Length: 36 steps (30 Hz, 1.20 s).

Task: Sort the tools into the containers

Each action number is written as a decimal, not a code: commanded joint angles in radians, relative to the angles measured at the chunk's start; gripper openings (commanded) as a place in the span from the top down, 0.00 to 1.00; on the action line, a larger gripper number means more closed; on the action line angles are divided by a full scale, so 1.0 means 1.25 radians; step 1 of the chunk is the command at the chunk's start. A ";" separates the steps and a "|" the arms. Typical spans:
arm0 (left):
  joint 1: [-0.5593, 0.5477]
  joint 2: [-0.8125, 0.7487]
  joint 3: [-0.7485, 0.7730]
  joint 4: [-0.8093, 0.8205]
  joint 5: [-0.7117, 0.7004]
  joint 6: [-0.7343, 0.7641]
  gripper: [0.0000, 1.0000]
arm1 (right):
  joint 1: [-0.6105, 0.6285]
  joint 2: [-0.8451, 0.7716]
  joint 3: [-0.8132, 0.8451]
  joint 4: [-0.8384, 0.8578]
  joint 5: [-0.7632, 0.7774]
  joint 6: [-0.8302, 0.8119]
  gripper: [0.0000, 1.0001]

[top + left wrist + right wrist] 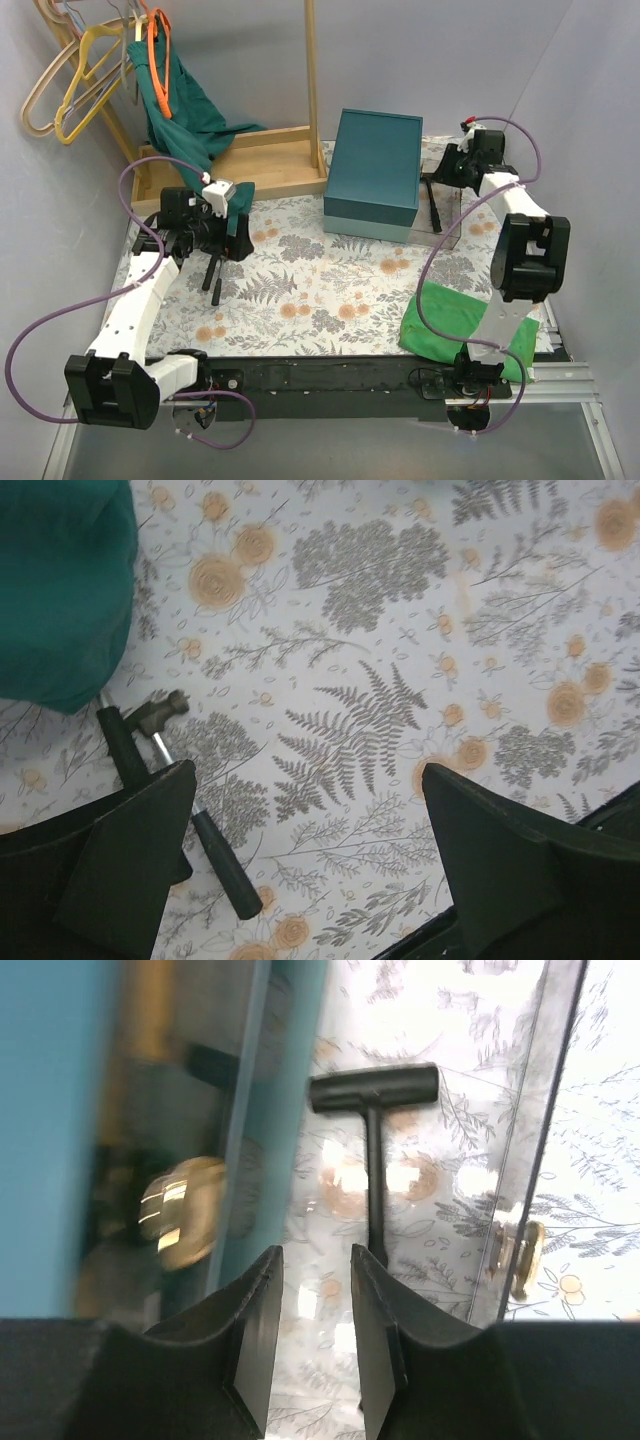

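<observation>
Right gripper (pixel 315 1255): narrow gap, empty, above box (pixel 533 1165)
Hammer (pixel 373 1140): flat in box, handle end by jaws, contact unclear (blurry)
Left gripper (pixel 307 772): wide, empty, black-handled tool (pixel 225 865) just beside

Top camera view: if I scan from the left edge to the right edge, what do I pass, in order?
Coat hangers → left hand → teal box → black hammer.
</observation>
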 commanded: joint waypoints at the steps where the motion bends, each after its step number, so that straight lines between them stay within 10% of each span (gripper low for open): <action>1: 0.001 0.009 -0.021 -0.009 -0.155 -0.012 0.04 | -0.002 -0.184 -0.078 0.025 -0.024 0.002 0.59; 14: 0.000 0.136 -0.114 0.150 -0.470 -0.069 0.19 | -0.002 -0.500 -0.349 -0.003 -0.038 -0.020 0.58; 36: 0.021 0.284 -0.114 0.111 -0.433 -0.055 0.86 | -0.002 -0.547 -0.406 0.005 -0.040 -0.016 0.59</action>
